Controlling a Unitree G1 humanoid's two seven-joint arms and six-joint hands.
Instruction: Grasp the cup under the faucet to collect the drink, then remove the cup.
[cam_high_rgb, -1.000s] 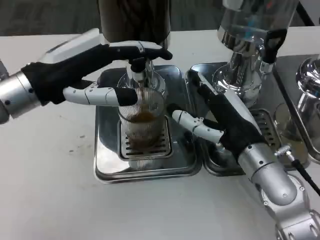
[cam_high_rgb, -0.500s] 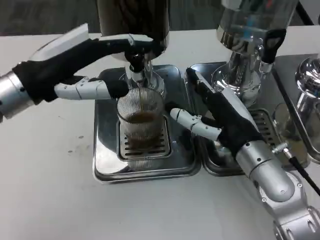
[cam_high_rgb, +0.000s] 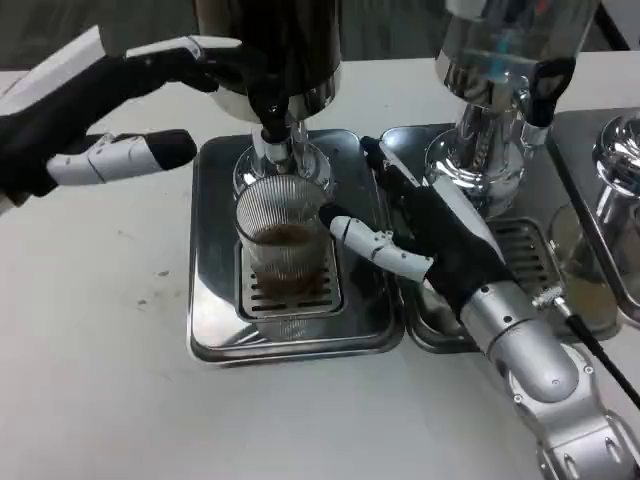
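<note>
Head view showed the ribbed cup (cam_high_rgb: 281, 240) under the faucet (cam_high_rgb: 273, 130); right hand (cam_high_rgb: 432, 238) spread beside it, perhaps touching; left hand (cam_high_rgb: 110, 110) released.

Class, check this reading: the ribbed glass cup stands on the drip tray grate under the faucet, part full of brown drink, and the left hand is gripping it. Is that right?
Not quite. In the head view the left hand is open, up and to the left of the cup, not gripping it. The rest holds: the cup stands on the drip tray grate under the faucet, part full of brown drink.

left hand (cam_high_rgb: 95, 110) spread, right hand (cam_high_rgb: 425, 240) spread
</note>
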